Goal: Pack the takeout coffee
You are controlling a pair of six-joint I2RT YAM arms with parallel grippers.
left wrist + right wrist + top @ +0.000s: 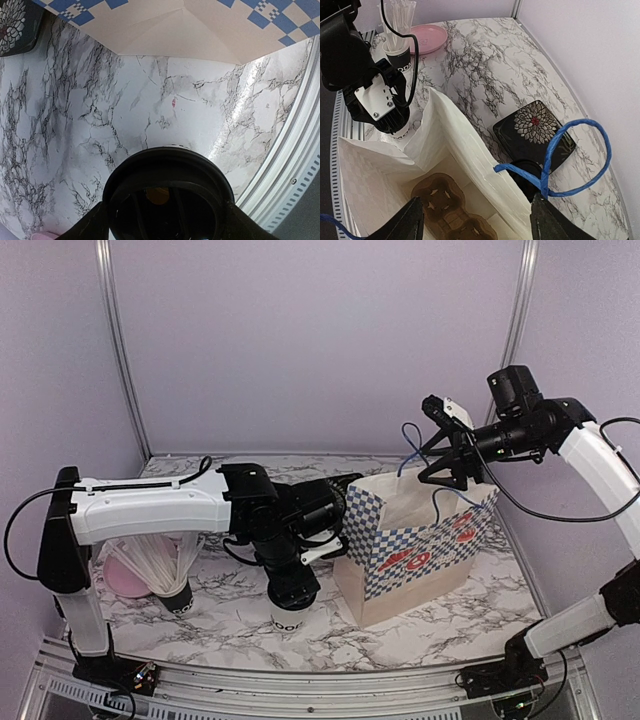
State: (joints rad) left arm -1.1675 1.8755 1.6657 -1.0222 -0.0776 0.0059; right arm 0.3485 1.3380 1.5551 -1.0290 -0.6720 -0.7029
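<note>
Left gripper (292, 592) is releasing the lidded coffee cup (287, 623) near the table's (225, 632) front edge, beside the paper bag (420, 552); right gripper (446, 472) sits fingers apart at the bag's rim

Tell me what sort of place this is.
Probably a robot test cell dressed as a café counter: bare lilac walls on metal framing, a marble-patterned tabletop, and a checkered paper bag beside a lidded paper cup.
</note>
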